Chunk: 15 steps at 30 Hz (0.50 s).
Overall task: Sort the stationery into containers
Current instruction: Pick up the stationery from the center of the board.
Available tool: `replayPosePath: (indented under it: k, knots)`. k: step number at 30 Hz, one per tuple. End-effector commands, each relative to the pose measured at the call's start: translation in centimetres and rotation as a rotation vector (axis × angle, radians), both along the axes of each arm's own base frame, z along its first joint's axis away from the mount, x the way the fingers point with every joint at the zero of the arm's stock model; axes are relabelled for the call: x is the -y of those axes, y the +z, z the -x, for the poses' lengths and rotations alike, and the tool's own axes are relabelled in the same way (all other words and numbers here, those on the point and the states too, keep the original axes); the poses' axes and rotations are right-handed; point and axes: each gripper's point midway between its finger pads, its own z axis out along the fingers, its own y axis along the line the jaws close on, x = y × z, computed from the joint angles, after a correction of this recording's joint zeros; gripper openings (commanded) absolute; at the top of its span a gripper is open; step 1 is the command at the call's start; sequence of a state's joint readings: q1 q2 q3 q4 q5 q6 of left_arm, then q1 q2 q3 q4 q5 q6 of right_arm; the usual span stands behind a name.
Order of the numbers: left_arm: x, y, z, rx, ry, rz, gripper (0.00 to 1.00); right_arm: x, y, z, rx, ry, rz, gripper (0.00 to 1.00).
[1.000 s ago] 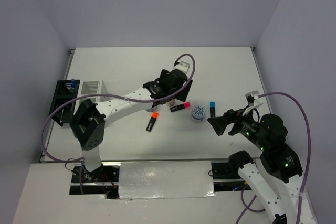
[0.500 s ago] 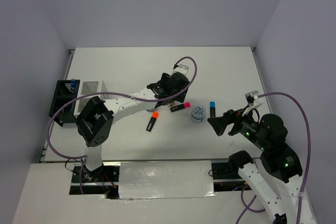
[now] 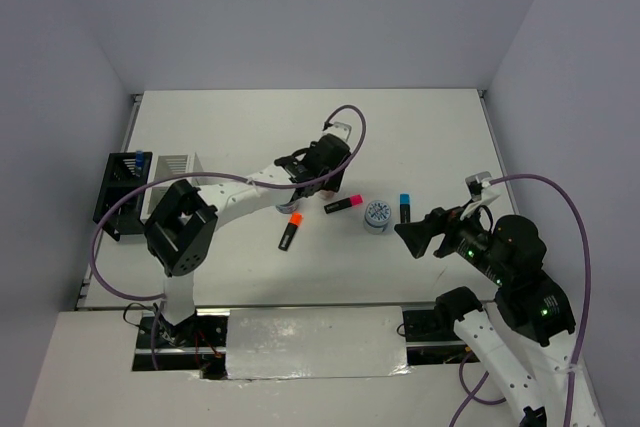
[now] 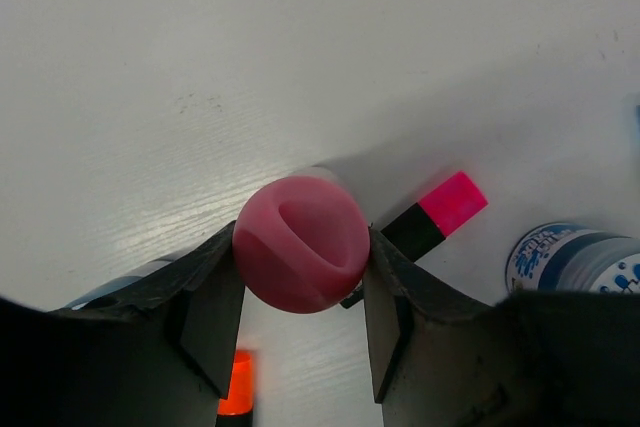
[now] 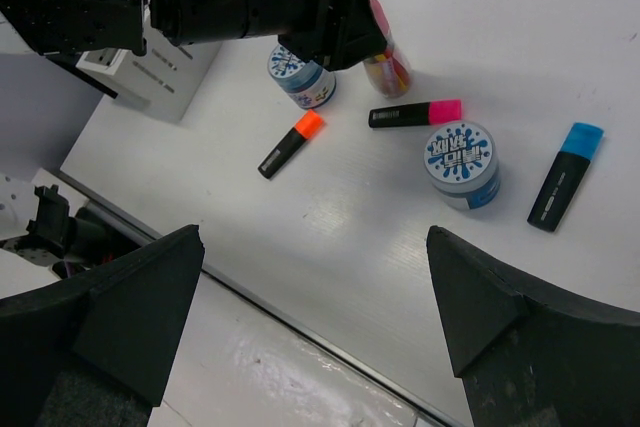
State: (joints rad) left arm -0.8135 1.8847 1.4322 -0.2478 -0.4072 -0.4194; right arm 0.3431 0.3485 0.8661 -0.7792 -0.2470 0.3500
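Sitting inside the left pincer [image 4: 300,247] — pink glitter jar [image 4: 298,239], touching both fingers [image 4: 215,292].

Only the lid of the jar [image 4: 300,244] shows in the left wrist view (its body sits hidden underneath), and from above the left hand [image 3: 312,185] mostly covers it. One tin [image 4: 560,257] is cut off behind a finger [image 4: 420,297], the other tin [image 4: 118,285] is a mere sliver, and the orange highlighter [image 4: 237,392] runs off the bottom edge.
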Motion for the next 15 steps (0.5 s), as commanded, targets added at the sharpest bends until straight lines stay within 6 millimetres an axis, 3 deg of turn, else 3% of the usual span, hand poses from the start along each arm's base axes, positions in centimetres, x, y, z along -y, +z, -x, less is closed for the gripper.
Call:
replayPosePath:
  k: [1, 3, 6, 9, 10, 11, 12, 13, 15]
  knots:
    - [2.7, 5.0, -1.3, 0.111, -0.063, 0.137, 0.00, 0.1, 2.2, -0.2, 0.057, -0.002, -0.009, 1.00]
    - [2.9, 8.3, -1.4, 0.176, -0.079, 0.195, 0.00, 0.2, 2.1, -0.2, 0.054, -0.007, -0.005, 1.00]
    - [1.9, 14.0, -1.3, 0.271, -0.059, 0.259, 0.00, 0.3, 2.0, -0.2, 0.058, -0.015, 0.002, 1.00]
    - [-1.8, 18.7, -1.5, 0.334, 0.052, 0.256, 0.00, 0.3, 1.8, -0.2, 0.058, -0.013, 0.004, 1.00]
    - [-3.5, 20.3, -1.4, 0.351, 0.097, 0.269, 0.00, 0.3, 1.7, -0.2, 0.055, -0.013, 0.004, 1.00]
    - [-6.7, 20.3, -1.9, 0.341, 0.190, 0.222, 0.00, 0.3, 1.7, -0.1, 0.056, -0.010, 0.003, 1.00]
    - [-8.6, 21.1, -1.9, 0.345, 0.241, 0.220, 0.00, 0.3, 1.7, 0.0, 0.056, -0.007, 0.002, 1.00]
    - [-12.4, 22.6, -2.3, 0.360, 0.341, 0.252, 0.00, 0.2, 1.8, 0.0, 0.059, -0.004, -0.001, 1.00]
    - [-17.4, 21.8, -1.8, 0.307, 0.450, 0.229, 0.00, 0.1, 2.0, 0.1, 0.067, 0.000, -0.011, 1.00]
